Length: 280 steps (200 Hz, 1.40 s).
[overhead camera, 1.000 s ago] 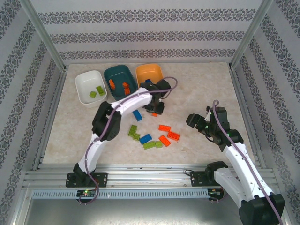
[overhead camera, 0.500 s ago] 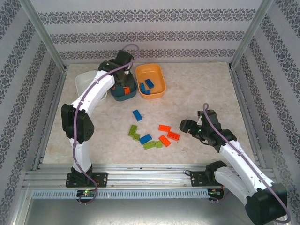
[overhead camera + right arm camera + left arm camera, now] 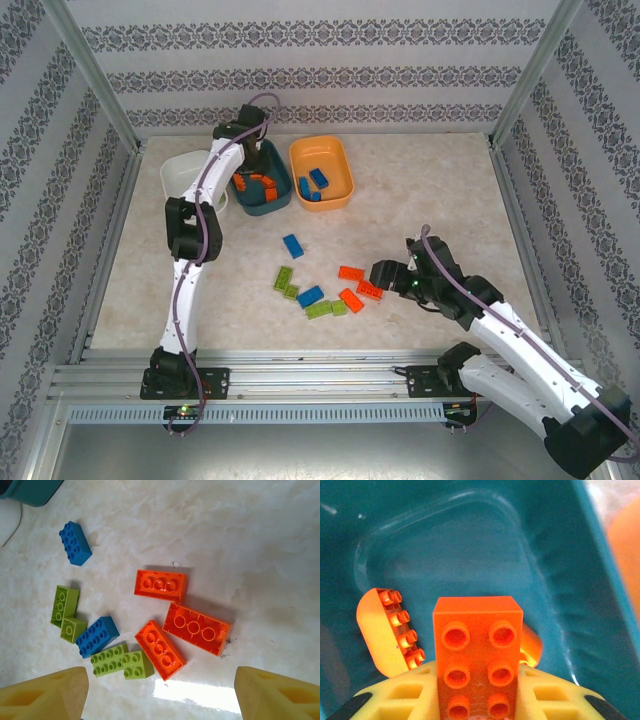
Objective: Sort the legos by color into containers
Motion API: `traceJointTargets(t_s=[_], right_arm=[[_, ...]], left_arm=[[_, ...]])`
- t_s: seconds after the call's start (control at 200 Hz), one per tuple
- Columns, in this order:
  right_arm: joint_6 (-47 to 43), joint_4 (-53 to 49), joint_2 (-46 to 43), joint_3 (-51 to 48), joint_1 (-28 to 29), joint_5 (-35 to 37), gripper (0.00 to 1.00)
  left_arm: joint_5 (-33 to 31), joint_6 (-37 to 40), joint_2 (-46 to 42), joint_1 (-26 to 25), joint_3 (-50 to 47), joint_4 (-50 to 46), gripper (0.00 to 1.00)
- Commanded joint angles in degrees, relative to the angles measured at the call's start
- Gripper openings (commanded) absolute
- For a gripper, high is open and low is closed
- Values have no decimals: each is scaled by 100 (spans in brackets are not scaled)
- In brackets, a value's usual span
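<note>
Close beside the clamped orange brick (image 3: 477, 650) lies a rounded orange lego (image 3: 382, 630).

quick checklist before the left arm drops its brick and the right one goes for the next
1. Left gripper shut on the orange brick: ok.
2. Brick above the teal tub, inside its rim: ok.
3. Orange piece already in that tub matches: ok.
4. Right gripper open above the loose bricks: ok.
5. White tub contents: cannot tell, partly hidden.
</note>
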Motion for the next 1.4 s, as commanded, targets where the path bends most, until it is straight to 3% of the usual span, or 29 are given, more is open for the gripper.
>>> traceJointTargets(t_s=[0.0, 0.04, 0.12, 0.475, 0.689, 0.894, 1.169, 1.394], right_arm=[[106, -381, 37, -18, 57, 191, 77], [86, -471, 128, 8, 56, 195, 77], [23, -633, 394, 106, 53, 193, 78], [7, -700, 675, 400, 195, 292, 79], [-326, -1089, 673, 329, -567, -1, 80], [-769, -1543, 481, 261, -1398, -258, 81], [-389, -1194, -35, 18, -1575, -531, 81], [-320, -1142, -183, -120, -1584, -610, 81]], left_arm=[[131, 114, -18, 142, 253, -464, 32], [131, 101, -2, 158, 239, -494, 33], [204, 78, 10, 158, 187, -532, 43], [474, 295, -927, 81, -295, -443, 60], [35, 1579, -2687, -1270, -2514, 241, 72], [825, 2567, -3826, -2476, -4909, 1543, 76], [1432, 4555, -3417, -3390, -5383, 1825, 78], [1915, 5390, -2926, -3473, -5288, 2024, 78]])
